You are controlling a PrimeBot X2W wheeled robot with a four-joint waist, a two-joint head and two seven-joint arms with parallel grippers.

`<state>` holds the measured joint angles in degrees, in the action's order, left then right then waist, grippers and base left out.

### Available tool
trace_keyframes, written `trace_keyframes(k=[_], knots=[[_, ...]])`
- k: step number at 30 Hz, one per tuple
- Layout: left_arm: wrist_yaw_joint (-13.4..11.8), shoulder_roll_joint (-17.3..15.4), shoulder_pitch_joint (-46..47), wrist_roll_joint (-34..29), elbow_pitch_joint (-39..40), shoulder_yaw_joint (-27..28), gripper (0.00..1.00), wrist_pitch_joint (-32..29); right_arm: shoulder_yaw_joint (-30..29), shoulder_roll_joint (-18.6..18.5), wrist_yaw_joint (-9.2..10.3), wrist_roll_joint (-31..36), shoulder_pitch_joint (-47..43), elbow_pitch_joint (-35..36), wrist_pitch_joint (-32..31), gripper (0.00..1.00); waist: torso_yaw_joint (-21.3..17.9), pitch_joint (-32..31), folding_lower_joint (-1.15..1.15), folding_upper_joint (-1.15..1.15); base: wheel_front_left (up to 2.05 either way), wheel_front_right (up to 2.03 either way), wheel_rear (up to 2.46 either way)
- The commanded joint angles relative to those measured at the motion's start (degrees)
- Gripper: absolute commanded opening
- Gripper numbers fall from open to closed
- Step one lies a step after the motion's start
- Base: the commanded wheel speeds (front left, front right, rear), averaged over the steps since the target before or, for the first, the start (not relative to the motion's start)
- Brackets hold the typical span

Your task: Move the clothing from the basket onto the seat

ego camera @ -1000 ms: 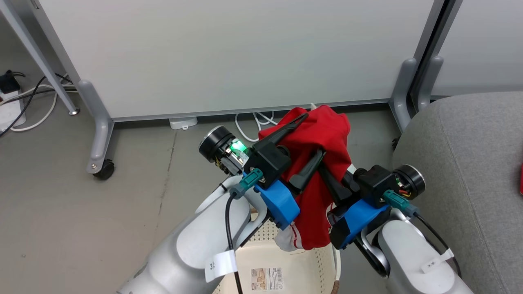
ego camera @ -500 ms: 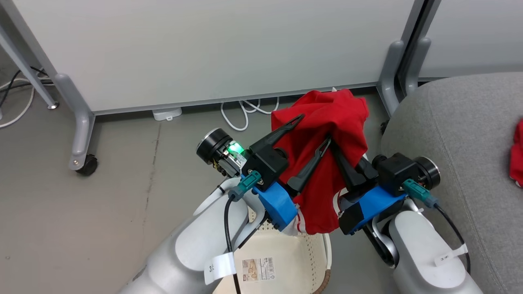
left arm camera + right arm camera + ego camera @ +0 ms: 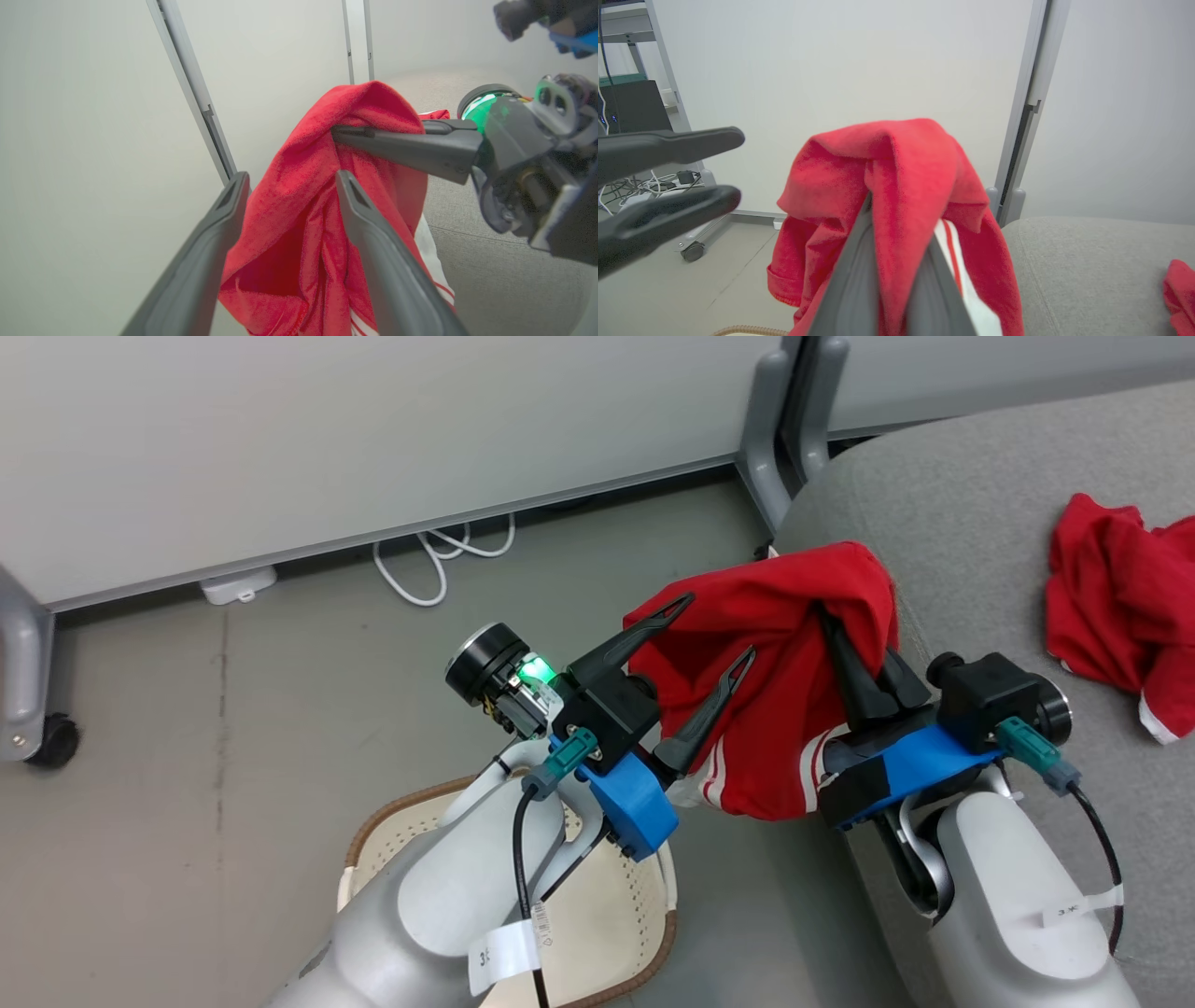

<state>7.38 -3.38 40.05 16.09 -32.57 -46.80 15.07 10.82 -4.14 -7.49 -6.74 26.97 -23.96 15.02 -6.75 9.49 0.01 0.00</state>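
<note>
While right gripper (image 3: 845,644) pinches the red garment (image 3: 780,737), left gripper (image 3: 718,627) spread, carry it well over the seat (image 3: 980,504) before releasing.

Head camera sits high above both forearms, facing steeply down at the floor (image 3: 233,709), with the basket (image 3: 387,849) at bottom, the seat (image 3: 980,523) at right and a white partition panel (image 3: 280,429) along the top. Left wrist camera rides close behind the left gripper (image 3: 292,179), sighting along its spread fingers to the red garment (image 3: 364,107), the right gripper (image 3: 338,133) entering from the right. Right wrist camera looks level along its own pinched fingers, garment very near; all three views share garment, seat and panel.
</note>
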Motion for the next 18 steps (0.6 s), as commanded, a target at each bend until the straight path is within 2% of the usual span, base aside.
trace_keyframes(k=[1,11,18], knots=[[0.1,-0.4,-0.3,-0.3,0.3,0.2,1.00,0.2,-1.1,0.2,-0.01,0.1,-0.1,0.7,0.2,0.00,-3.2,1.7,-0.01,0.00,0.00,0.00,0.00],[0.1,-0.7,0.5,-0.5,-0.1,-1.7,1.00,0.2,-6.8,0.7,-0.01,0.9,-1.8,3.7,0.2,0.00,-10.2,4.3,-0.01,0.00,0.00,0.00,0.00],[0.1,-1.0,1.1,0.0,-0.5,-3.9,1.00,0.1,-10.1,0.9,-0.01,1.0,-3.4,5.5,0.2,0.00,-13.3,5.5,-0.01,0.00,0.00,0.00,0.00]])
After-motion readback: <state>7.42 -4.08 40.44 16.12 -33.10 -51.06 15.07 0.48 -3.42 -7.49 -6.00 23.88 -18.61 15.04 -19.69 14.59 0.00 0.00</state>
